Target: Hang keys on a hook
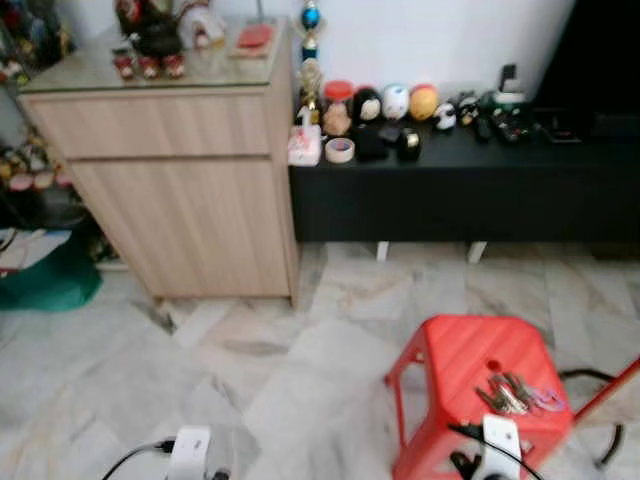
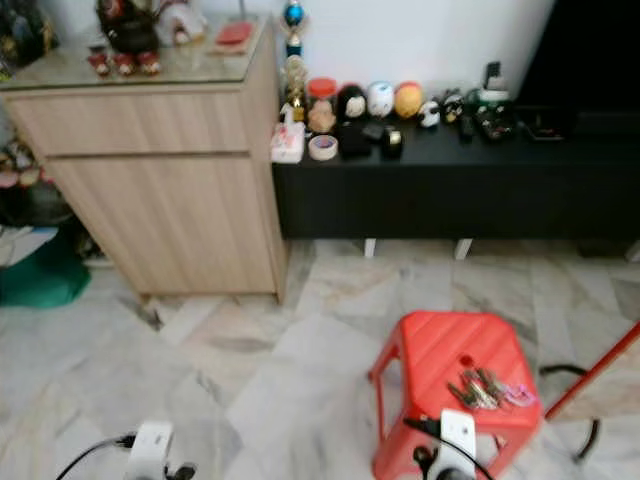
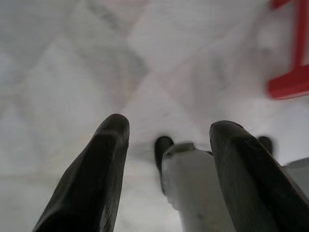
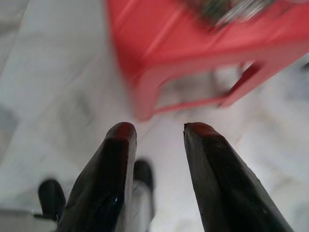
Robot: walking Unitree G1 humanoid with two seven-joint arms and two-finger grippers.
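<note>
- A bunch of metal keys (image 1: 512, 394) with a pale purple ring or tag lies on top of a red plastic stool (image 1: 455, 352), near the stool's near right corner, just beside a small round hole in the seat.
- The red plastic stool stands on the grey-veined white marble floor (image 1: 260, 370), well apart from the furniture along the wall.
- The left hand (image 3: 166, 145) hangs over bare marble floor, its two long black fingers (image 3: 104, 159) spread apart and grasping nothing; a corner of the red stool shows beyond them.
- The right hand (image 4: 157, 133) points down at the floor just beside the stool, its black fingers (image 4: 212, 164) parted and empty; the keys appear blurred on the stool's top, beyond the fingertips.
- In the head views, the white wrist of each arm sits at the lower edge: the left one (image 1: 190, 450) over the floor, the right one (image 1: 500, 440) in front of the stool's near edge.
- A light wooden cabinet (image 1: 180, 190) stands against the wall on the left, with small figurines on its glass top.
- A low black bench (image 1: 460, 185) runs along the white wall to the cabinet's right, carrying a roll of tape (image 1: 340, 150), round toy heads and other small ornaments, mostly toward its left end.
- The red edge of a flat panel slants just right of the stool.
</note>
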